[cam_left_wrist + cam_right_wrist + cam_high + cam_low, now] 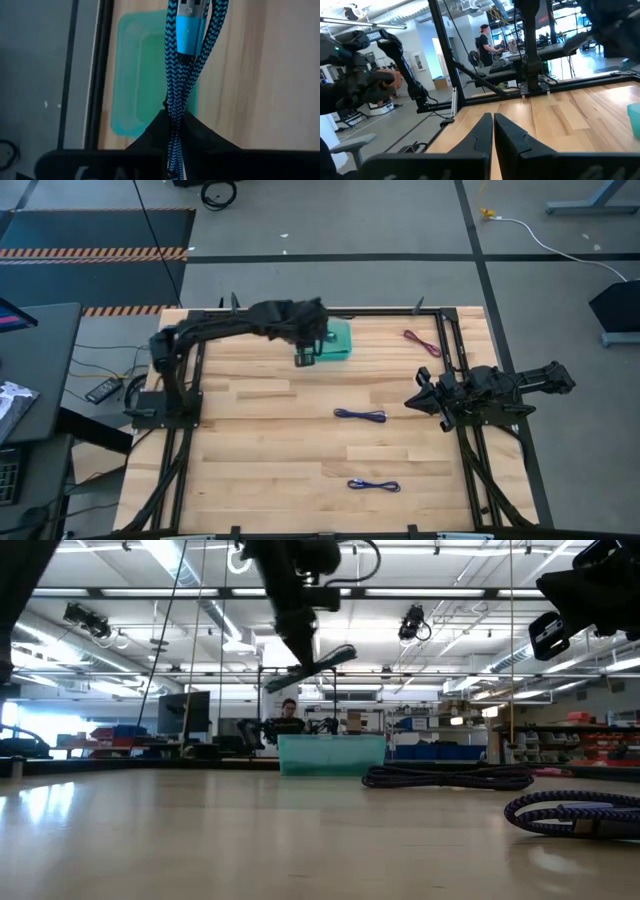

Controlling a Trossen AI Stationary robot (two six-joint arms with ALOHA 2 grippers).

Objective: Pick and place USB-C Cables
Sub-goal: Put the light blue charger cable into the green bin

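Observation:
My left gripper (308,350) is above the teal tray (343,340) at the table's far side, shut on a teal braided cable bundle (187,60); the bundle also shows in the low view (312,667), well above the tray (332,755). Two dark blue-purple cables lie flat on the table, one at mid-table (360,415), one nearer the front edge (374,485). A maroon cable (422,342) lies at the far right. My right gripper (422,402) is shut and empty at the table's right side. No green cable shows. My left gripper pinches the teal cable bundle between its two fingers, across several strands (174,117). The fingers come from above. The bundle is lifted clear and sticks out past the fingertips, its connector end (189,30) over the tray.
Black frame rails (455,360) run along the table's left, right and far sides. Bare wood (270,450) lies between the cables and the front edge. A person (289,720) sits in the room beyond the far edge.

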